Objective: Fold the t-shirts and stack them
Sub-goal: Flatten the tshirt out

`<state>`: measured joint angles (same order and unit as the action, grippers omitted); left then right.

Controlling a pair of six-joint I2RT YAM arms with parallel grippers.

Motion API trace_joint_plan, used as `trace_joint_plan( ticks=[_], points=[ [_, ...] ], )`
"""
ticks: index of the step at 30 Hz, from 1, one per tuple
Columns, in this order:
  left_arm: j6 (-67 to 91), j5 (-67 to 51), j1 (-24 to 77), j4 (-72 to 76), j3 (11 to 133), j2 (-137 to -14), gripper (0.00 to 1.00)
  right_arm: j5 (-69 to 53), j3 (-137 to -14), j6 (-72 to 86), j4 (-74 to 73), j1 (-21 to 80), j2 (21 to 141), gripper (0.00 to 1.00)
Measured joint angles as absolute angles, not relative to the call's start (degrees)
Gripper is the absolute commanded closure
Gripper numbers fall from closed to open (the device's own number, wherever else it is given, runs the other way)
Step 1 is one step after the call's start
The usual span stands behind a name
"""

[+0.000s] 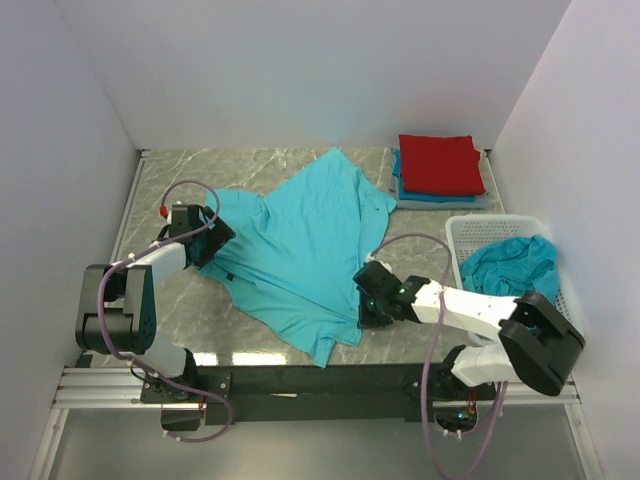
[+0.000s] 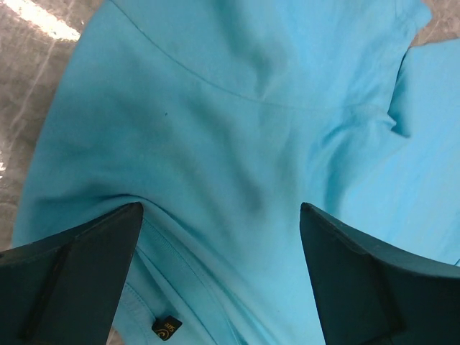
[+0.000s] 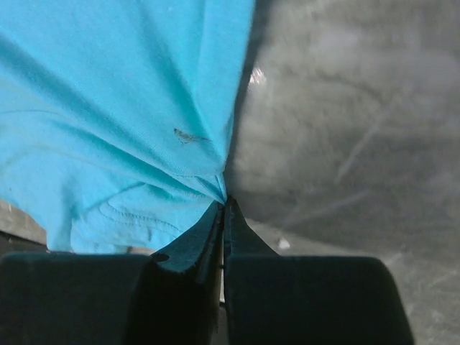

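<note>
Jaws on the right gripper (image 3: 224,205) are clenched on the right-hand edge of the turquoise t-shirt (image 1: 300,240), a thin pinch right at the fabric border. Left gripper (image 2: 221,210) has its jaws spread wide above the shirt's left side, near a small black tag (image 2: 167,329), grasping nothing. Shirt lies opened out but skewed and rumpled mid-table (image 1: 180,180), one corner reaching toward the near edge. Risks, as I read it: the bite is shallow, so a hard pull could slip the cloth out; pulling with only one side held would likely drag and bunch the whole shirt instead of flattening it; can't tell whether one layer or two is caught. Around it: folded stack at the far right, red shirt (image 1: 438,163) on top of a blue one (image 1: 440,198). White basket (image 1: 465,232) holds a crumpled teal shirt (image 1: 510,265) and sits just beside the right forearm, so a wide swing could clip it.
</note>
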<state>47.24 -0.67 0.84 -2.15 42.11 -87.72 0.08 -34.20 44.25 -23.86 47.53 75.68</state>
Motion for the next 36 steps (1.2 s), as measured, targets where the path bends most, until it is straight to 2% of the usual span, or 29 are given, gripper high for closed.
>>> trace_joint_plan(
  ticks=[14, 15, 17, 22, 25, 29, 36],
  points=[
    [47.27, -2.02, 0.69, -3.18, 43.53, -88.97, 0.01, -2.24, -25.36, 53.89, -25.23, 47.75, 60.03, 0.93],
    [47.27, -2.15, 0.67, -3.31, 43.53, -88.90, 0.01, -2.52, -24.60, 54.61, -25.12, 47.75, 58.37, 0.89],
    [47.20, -2.26, 0.60, -3.68, 43.51, -88.68, 0.01, -3.27, -23.16, 54.96, -25.67, 47.75, 55.79, 0.89],
    [45.91, -0.27, -0.99, -3.62, 43.51, -88.53, 0.02, -4.67, -20.43, 54.48, -31.35, 47.75, 52.21, 0.96],
    [45.43, -0.05, -1.32, -3.70, 43.53, -88.47, 0.02, -3.46, -22.70, 52.42, -34.04, 47.75, 52.16, 0.90],
    [44.38, 1.32, -1.32, -5.17, 44.29, -88.49, 0.01, -1.39, -30.13, 48.49, -35.53, 47.75, 55.53, 0.87],
    [43.18, 4.16, -2.15, -8.27, 48.49, -91.64, 0.01, 1.76, -39.90, 41.58, -33.56, 44.58, 65.65, 0.72]
  ],
)
